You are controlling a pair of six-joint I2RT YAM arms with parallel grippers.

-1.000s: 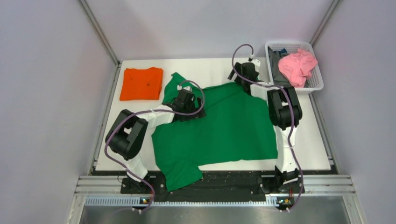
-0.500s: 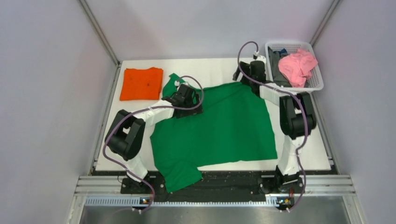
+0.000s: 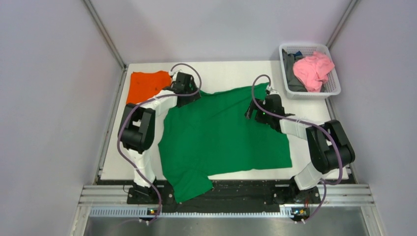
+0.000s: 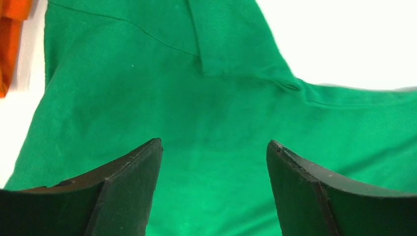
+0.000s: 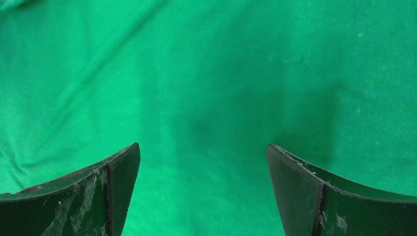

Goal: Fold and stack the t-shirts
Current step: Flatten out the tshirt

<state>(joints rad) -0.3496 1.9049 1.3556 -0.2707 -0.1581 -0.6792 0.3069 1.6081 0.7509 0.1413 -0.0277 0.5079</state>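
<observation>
The large green t-shirt [image 3: 221,135] lies spread on the white table, one sleeve hanging over the near edge. The folded orange t-shirt [image 3: 145,84] lies at the far left, partly hidden by my left arm. My left gripper [image 3: 183,92] hovers over the green shirt's far left part, open and empty; its wrist view shows the green shirt [image 4: 211,123] and an orange edge [image 4: 9,39] at left. My right gripper [image 3: 256,112] is open and empty above the green shirt's right part; its wrist view shows only green cloth [image 5: 206,88].
A white basket [image 3: 324,90] at the far right corner holds pink cloth [image 3: 312,70] and dark cloth. Grey walls close in both sides. A metal rail [image 3: 226,194] runs along the near edge.
My left gripper has moved farther back, over the shirt's upper left part, and the left sleeve no longer shows. My right gripper has drawn back from near the basket to over the shirt.
</observation>
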